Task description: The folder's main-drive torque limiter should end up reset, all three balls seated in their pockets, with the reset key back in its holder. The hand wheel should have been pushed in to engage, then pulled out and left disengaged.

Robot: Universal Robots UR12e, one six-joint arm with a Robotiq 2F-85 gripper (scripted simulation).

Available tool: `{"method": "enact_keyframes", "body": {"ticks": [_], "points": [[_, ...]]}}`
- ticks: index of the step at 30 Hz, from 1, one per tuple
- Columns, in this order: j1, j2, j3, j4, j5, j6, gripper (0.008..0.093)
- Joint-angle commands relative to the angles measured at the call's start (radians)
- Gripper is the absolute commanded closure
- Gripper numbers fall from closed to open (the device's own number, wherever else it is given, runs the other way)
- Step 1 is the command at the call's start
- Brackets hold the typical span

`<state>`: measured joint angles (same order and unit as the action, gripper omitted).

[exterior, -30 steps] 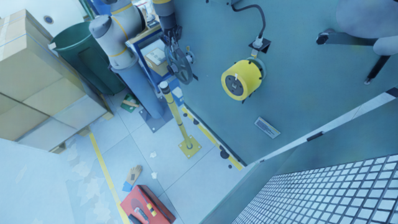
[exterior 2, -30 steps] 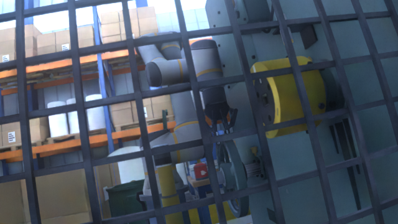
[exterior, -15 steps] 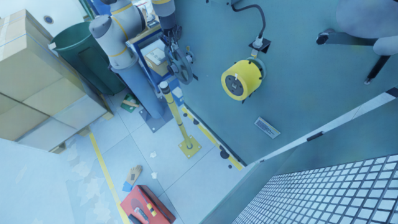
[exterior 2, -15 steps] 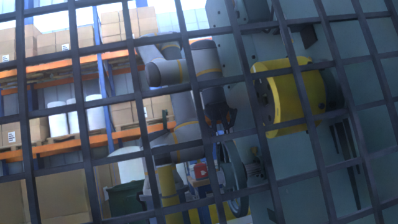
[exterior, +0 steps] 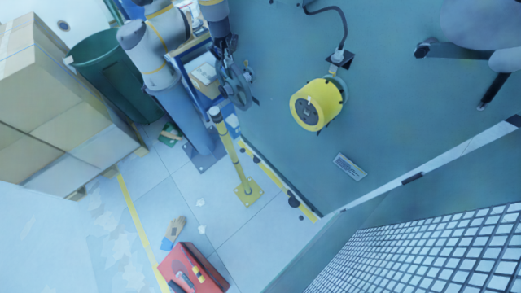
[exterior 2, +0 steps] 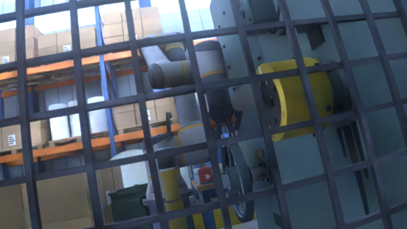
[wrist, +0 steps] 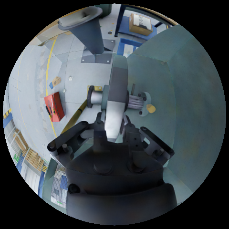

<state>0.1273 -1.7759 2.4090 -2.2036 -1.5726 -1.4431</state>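
Observation:
The dark hand wheel [exterior: 234,86] [exterior 2: 237,178] [wrist: 117,100] stands out from the teal machine wall on a splined shaft, to the left of the yellow torque limiter drum [exterior: 315,104] [exterior 2: 297,97]. My gripper [exterior: 225,57] [exterior 2: 226,132] [wrist: 114,124] comes down on the wheel's top rim, and its fingers are clamped on either side of that rim. The drum's dark front face shows a square socket with a small pale marker above it. The balls and the reset key are not visible to me.
Behind the wheel rises the teal machine wall, with a cable connector [exterior: 338,57] above the drum. A yellow bollard [exterior: 233,152] stands on the floor under the wheel. A green bin [exterior: 110,77], stacked cartons [exterior: 49,106] and a red toolbox [exterior: 193,270] sit to the left.

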Motion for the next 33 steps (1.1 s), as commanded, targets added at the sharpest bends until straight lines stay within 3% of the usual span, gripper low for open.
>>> {"method": "enact_keyframes", "body": {"ticks": [1,11,33], "points": [[0.001,0.0,-0.001,-0.001,0.002,0.0,0.0689],[0.001,0.0,-0.001,-0.001,0.002,0.0,0.0489],[0.0,-0.001,-0.002,0.002,0.002,0.0,0.0484]]}}
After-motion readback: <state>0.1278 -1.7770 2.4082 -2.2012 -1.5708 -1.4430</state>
